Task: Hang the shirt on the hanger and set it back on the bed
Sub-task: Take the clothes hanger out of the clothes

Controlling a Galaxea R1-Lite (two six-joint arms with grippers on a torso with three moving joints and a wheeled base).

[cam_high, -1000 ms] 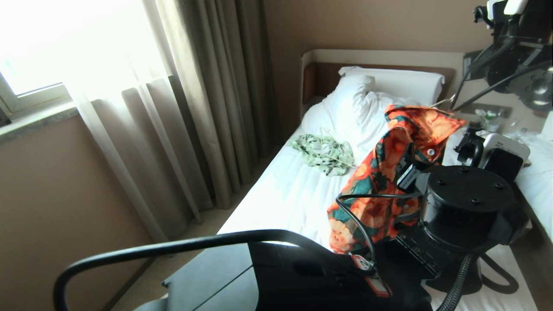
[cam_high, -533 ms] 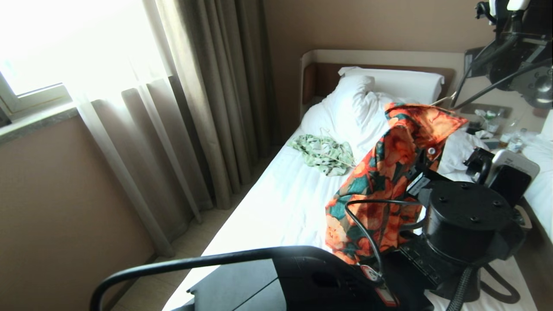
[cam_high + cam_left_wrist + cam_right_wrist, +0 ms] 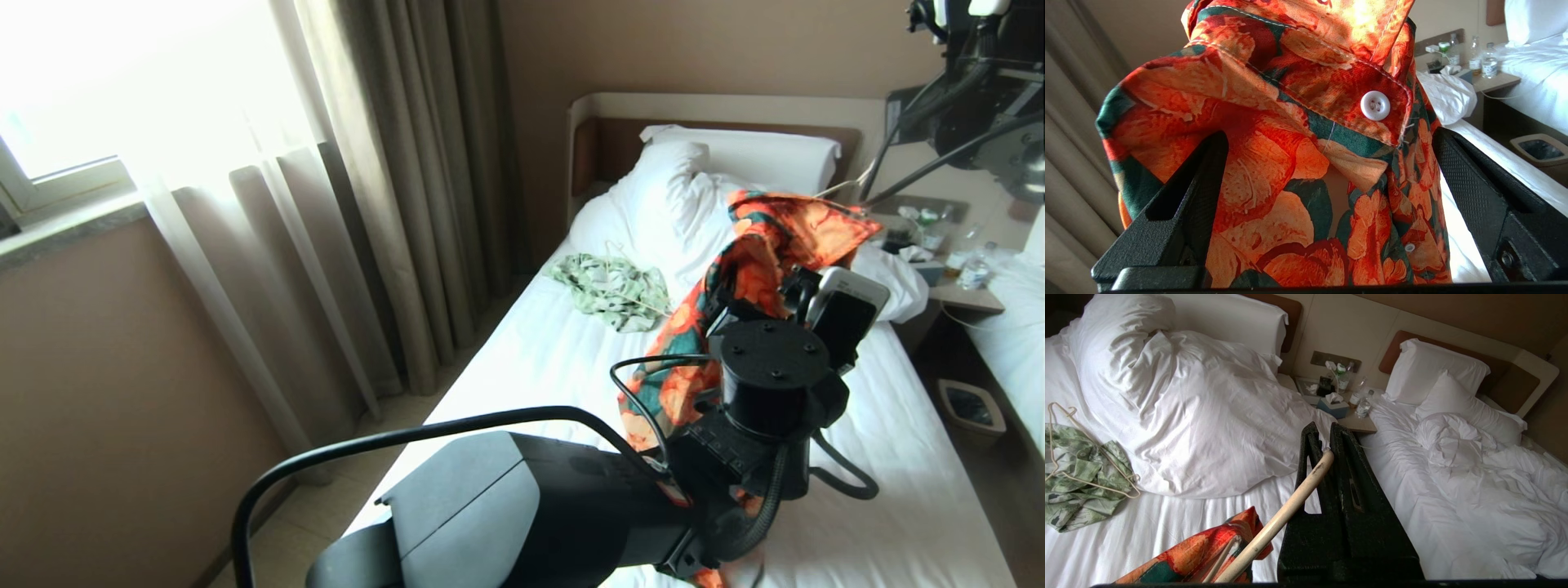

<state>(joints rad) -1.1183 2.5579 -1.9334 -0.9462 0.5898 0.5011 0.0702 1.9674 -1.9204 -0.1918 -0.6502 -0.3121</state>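
The orange-flowered shirt [image 3: 759, 245] hangs over the bed [image 3: 539, 359], draped on the cream hanger [image 3: 1286, 510]. My right gripper [image 3: 1323, 437] is shut on the end of the hanger's hook and holds it up from the upper right. In the right wrist view a corner of the shirt [image 3: 1200, 551] shows below the hanger. My left gripper [image 3: 1331, 171] is open at the shirt's front, just under the collar and its white button [image 3: 1375, 105]. The cloth [image 3: 1274, 196] lies between the two black fingers [image 3: 1196, 192].
A pale green-and-white shirt [image 3: 616, 290] with its own thin hanger [image 3: 1090, 445] lies mid-bed beside the bunched duvet [image 3: 678, 204]. A nightstand with bottles [image 3: 963, 286], a waste bin [image 3: 971, 406] and a second bed [image 3: 1020, 343] are on the right. Curtains [image 3: 392, 204] hang on the left.
My left arm has swung left and further out over the bed, bringing its open gripper up to the shirt's front. The right gripper keeps holding the hanger in place.
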